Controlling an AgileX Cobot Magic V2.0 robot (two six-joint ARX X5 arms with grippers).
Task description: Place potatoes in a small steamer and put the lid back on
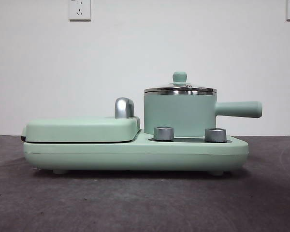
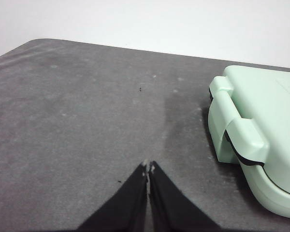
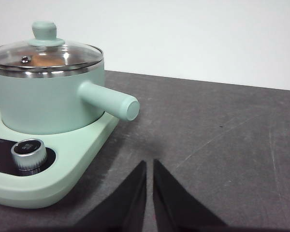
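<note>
The small steamer (image 1: 180, 115) is a mint green pot with a steel rim and a straight side handle; it stands on the right of the mint green appliance base (image 1: 135, 154). It also shows in the right wrist view (image 3: 46, 104). The glass lid (image 1: 180, 88) with its green knob sits on the pot (image 3: 46, 54). Through the glass an orange-brown potato (image 3: 47, 61) shows faintly inside. My right gripper (image 3: 149, 165) is shut and empty over the table beside the pot handle. My left gripper (image 2: 148, 167) is shut and empty over the table beside the griddle end.
A flat mint green griddle cover (image 1: 82, 129) with a chrome handle (image 1: 124, 107) lies shut on the left of the base; its latch end shows in the left wrist view (image 2: 253, 140). Two steel dials (image 1: 163, 133) stand on the front. Dark grey table, white wall behind.
</note>
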